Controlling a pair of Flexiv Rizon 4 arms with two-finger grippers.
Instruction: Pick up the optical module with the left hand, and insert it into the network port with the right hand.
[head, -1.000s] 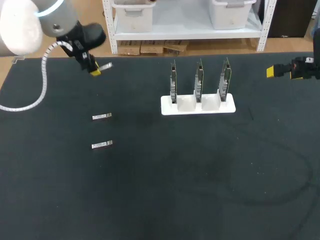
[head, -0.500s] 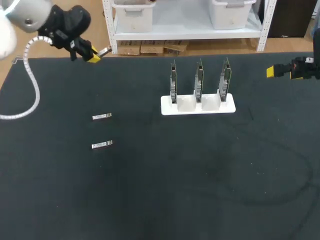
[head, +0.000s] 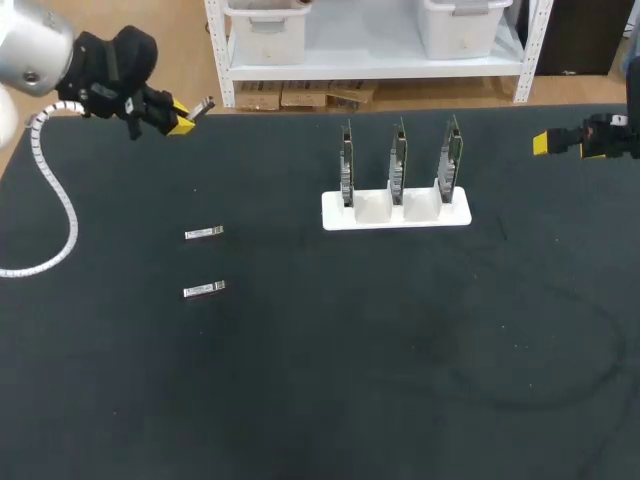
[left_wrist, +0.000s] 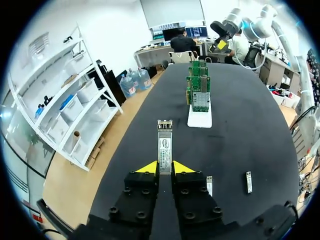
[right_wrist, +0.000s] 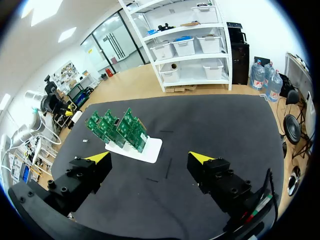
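Left hand (left_wrist: 165, 169) clamped on optical module (left_wrist: 165, 142), free end protruding ahead, likely for handover; right hand (right_wrist: 149, 157) spread, empty (card rack (left_wrist: 199, 118) well ahead).

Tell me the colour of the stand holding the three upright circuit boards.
The stand is white, which shows best in the head view.

Black matte surface (head: 400, 380), faint pale curved scuffs on its right front part. Two small silver pieces lie flat on the left half, parallel and apart: far spare module (head: 204, 233), near spare module (head: 204, 290). White slotted stand (head: 335, 215) sits at the far middle, well apart from both
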